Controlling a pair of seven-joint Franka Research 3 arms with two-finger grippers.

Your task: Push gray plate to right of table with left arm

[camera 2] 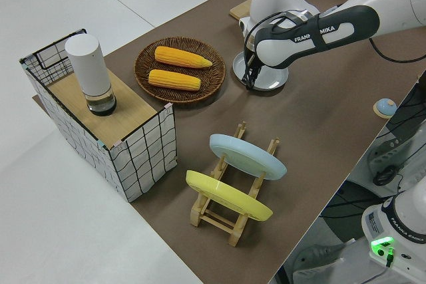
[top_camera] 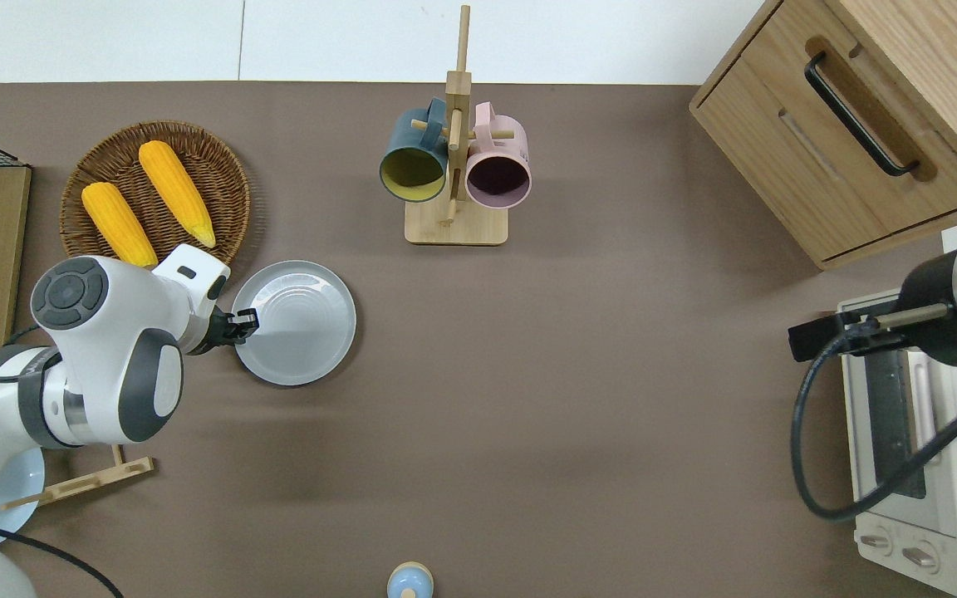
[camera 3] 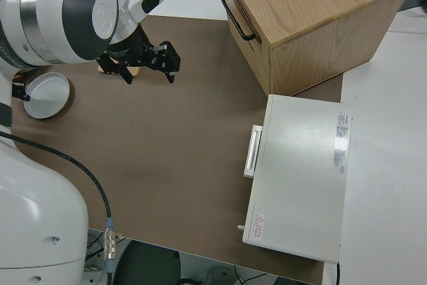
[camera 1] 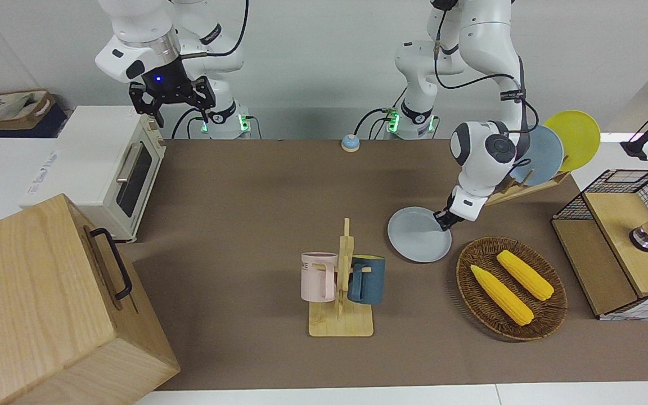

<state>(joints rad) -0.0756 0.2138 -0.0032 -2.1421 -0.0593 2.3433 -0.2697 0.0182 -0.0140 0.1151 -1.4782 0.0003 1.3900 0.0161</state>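
The gray plate lies flat on the brown bench; the left end effector sits at the plate's 9 o'clock rim, touching it; at the plate's 10 o'clock, near it, a wicker basket holds two corn cobs; at its 1 o'clock, apart, a wooden mug stand carries a dark blue mug and a pink mug.
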